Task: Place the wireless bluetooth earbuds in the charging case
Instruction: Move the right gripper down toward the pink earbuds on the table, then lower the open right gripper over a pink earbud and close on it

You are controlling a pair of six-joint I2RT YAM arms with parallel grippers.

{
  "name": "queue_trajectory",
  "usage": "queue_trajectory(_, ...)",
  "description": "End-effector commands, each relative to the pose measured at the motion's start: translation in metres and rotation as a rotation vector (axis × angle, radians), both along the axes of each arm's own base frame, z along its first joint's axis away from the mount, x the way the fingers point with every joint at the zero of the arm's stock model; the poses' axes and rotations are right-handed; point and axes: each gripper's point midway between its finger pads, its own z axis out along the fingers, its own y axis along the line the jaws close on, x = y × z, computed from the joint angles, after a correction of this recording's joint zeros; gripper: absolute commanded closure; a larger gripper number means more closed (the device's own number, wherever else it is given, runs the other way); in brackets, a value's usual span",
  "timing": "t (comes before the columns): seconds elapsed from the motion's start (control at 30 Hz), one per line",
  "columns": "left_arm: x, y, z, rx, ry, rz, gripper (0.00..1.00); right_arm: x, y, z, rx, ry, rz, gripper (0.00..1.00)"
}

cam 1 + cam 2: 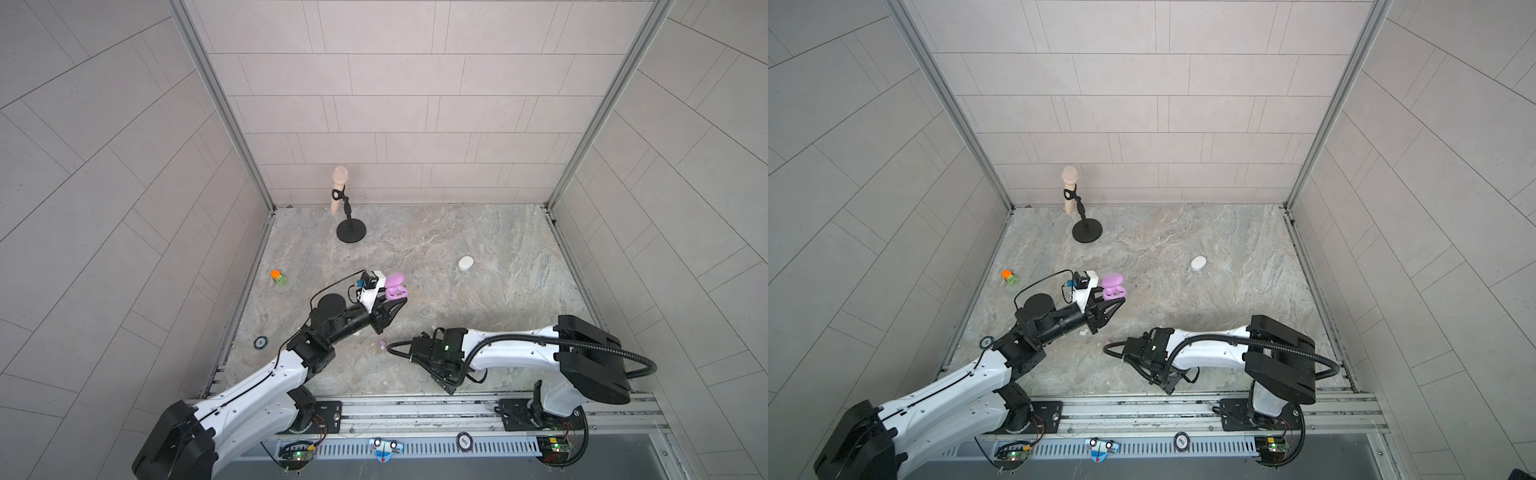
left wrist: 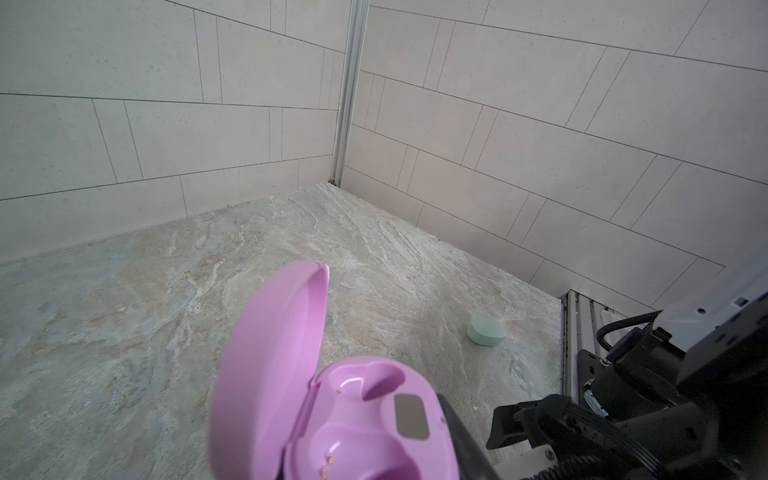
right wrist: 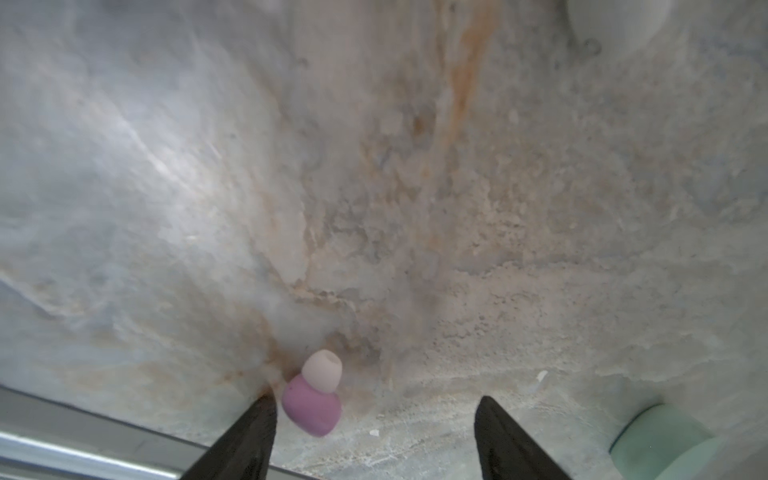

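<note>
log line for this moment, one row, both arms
left pincer: shut on open lilac case | right pincer: open, lilac earbud between its tips on table | sockets: empty | step: earbud not yet gripped

The left arm [image 1: 257, 386] reaches forward and up, its white forearm rising to a black wrist. The left gripper [image 1: 398, 300] has its black fingers [image 1: 388, 311] clamped tight on an open lilac plastic charging case [image 1: 395, 286], held aloft. The right arm [image 1: 511, 353] lies folded low, wrist turned downward. The right gripper [image 3: 374, 405] has its black fingers [image 3: 249, 436] spread wide apart, tips close above the marbled stone worktop [image 3: 415, 208].
</note>
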Motion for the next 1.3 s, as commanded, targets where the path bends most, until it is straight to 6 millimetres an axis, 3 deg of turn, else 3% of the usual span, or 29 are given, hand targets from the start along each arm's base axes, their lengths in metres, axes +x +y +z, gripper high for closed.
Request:
queue_trajectory(0.0,0.002,0.001,0.007,-0.012,-0.024,0.006,0.82,0.008,-0.014,0.006,-0.056,-0.049,-0.015,0.22)
queue_trajectory(0.27,0.002,0.001,0.005,-0.010,-0.019,0.007,0.82,0.047,-0.023,0.029,-0.006,-0.194,-0.097,0.22)
queue_trajectory(0.5,0.002,0.000,0.005,-0.014,-0.014,0.002,0.82,0.078,-0.046,0.052,-0.017,-0.282,-0.177,0.22)
queue_trajectory(0.6,0.002,0.000,0.005,-0.012,-0.011,-0.003,0.82,0.071,-0.041,0.052,0.072,-0.213,-0.206,0.21)
queue_trajectory(0.73,0.002,0.000,0.005,-0.012,-0.011,-0.001,0.81,0.047,-0.023,0.041,0.214,-0.048,-0.241,0.22)
queue_trajectory(1.03,0.001,-0.001,0.005,-0.014,-0.007,-0.006,0.82,0.005,-0.017,0.019,0.343,0.152,-0.431,0.25)
queue_trajectory(1.27,0.001,-0.001,0.004,-0.016,-0.006,-0.008,0.81,0.007,-0.003,0.009,0.427,0.203,-0.535,0.26)
